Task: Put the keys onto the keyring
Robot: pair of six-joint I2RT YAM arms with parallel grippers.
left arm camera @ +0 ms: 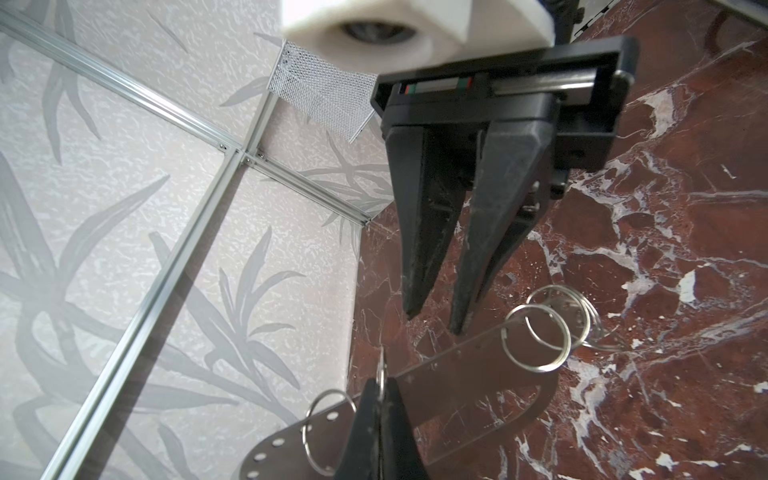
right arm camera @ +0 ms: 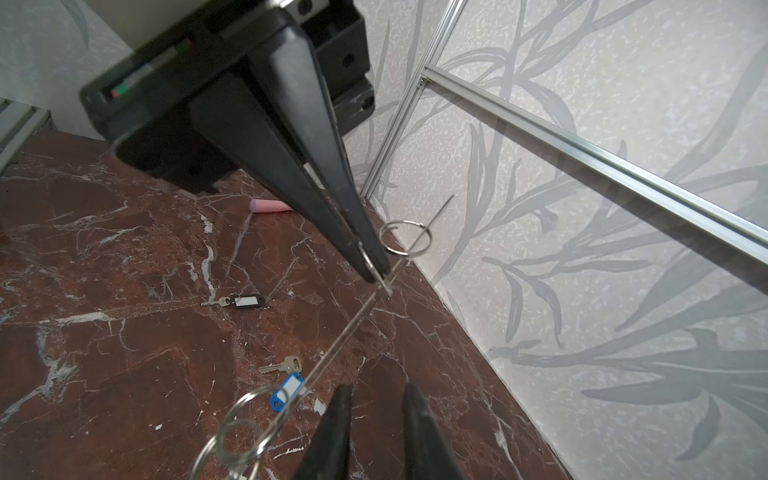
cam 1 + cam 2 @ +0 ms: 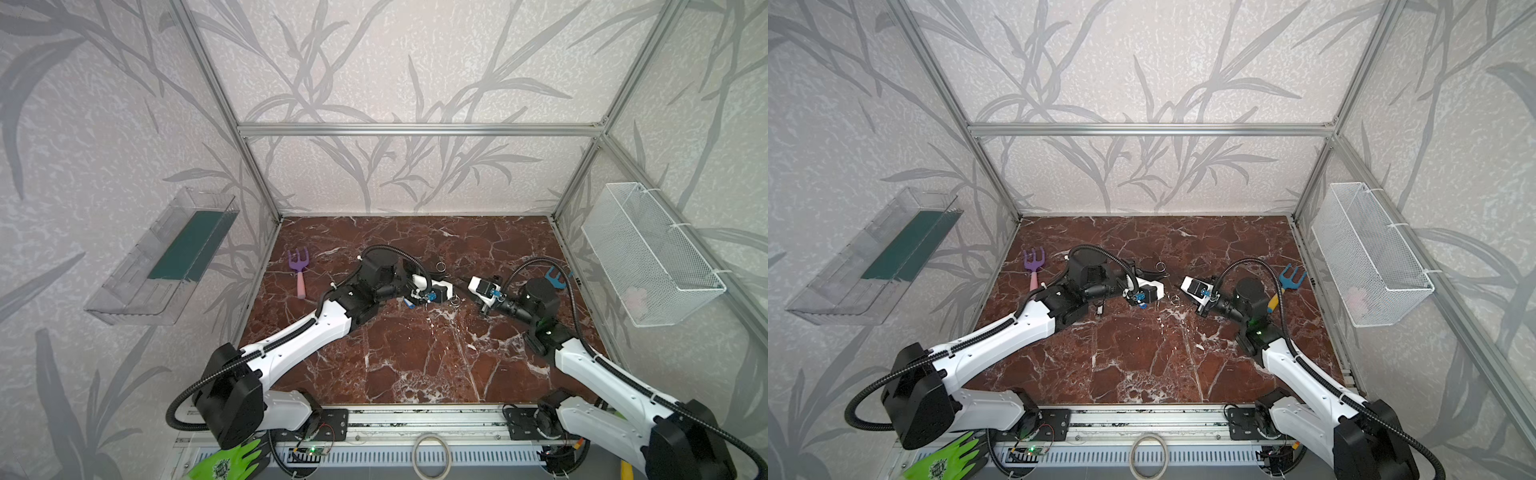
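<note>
left gripper (image 1: 380, 392) jaws pinch the keyring (image 1: 274, 451) by its edge, above the bench (image 1: 685, 249). right gripper (image 1: 434, 320) jaws are spread, close beside it. blue-tag key (image 2: 286, 386) and black-tag key (image 2: 245, 301) lie on the bench.

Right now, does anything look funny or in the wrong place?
Yes. The blue-tagged key and the black-tagged key lie loose on the table, not on the keyring, which the left hand holds tilted.

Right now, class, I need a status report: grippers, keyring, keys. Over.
Left gripper shut on keyring. Right gripper open, empty, near its ringed end. Blue-tag key, black-tag key loose on table, unthreaded.
</note>
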